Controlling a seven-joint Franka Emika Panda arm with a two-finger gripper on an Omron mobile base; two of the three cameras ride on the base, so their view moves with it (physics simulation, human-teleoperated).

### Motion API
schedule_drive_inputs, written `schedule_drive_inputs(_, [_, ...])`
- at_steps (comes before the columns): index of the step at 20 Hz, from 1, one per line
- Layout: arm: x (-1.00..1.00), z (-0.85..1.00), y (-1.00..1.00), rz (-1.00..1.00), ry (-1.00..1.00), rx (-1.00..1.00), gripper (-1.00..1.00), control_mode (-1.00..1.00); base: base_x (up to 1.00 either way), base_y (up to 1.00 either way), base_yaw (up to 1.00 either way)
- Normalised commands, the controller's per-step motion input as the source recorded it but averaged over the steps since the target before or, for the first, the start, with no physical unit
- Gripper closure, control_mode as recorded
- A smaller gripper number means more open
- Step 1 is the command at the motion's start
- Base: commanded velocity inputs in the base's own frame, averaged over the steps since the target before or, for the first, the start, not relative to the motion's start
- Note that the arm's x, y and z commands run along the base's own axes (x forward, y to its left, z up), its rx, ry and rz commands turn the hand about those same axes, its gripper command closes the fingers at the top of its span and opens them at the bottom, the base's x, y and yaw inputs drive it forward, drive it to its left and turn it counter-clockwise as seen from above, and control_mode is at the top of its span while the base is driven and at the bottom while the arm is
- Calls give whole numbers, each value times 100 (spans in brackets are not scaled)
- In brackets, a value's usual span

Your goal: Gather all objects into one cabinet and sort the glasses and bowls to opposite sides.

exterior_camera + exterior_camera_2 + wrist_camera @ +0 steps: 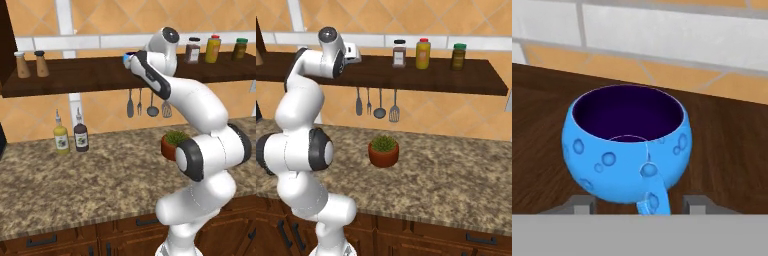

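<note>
2 fingers (pixel 636 206) flank the blue cup (pixel 627 150); grip unclear, no writing readable.

the arm (pixel 200 150) is built of glossy white, rounded shells that swell into bulbous segments, joined by dark charcoal bands at each joint. a round white cap with a dark disc at its centre closes the upper joint (pixel 329 35). a black strip runs along the forearm link (pixel 152 77). the small finger tips (pixel 694 202) are plain grey and blocky.
</note>
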Motion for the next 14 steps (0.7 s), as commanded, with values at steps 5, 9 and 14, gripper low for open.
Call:
schedule_drive_inputs(5, [56,-14,0,0,4,0,100,-100,0,0,0])
schedule_drive_inputs(9, [66,-16,0,0,2,0,100,-100,0,0,0])
schedule_drive_inputs(14, [62,-7,0,0,0,0,100,-100,0,0,0])
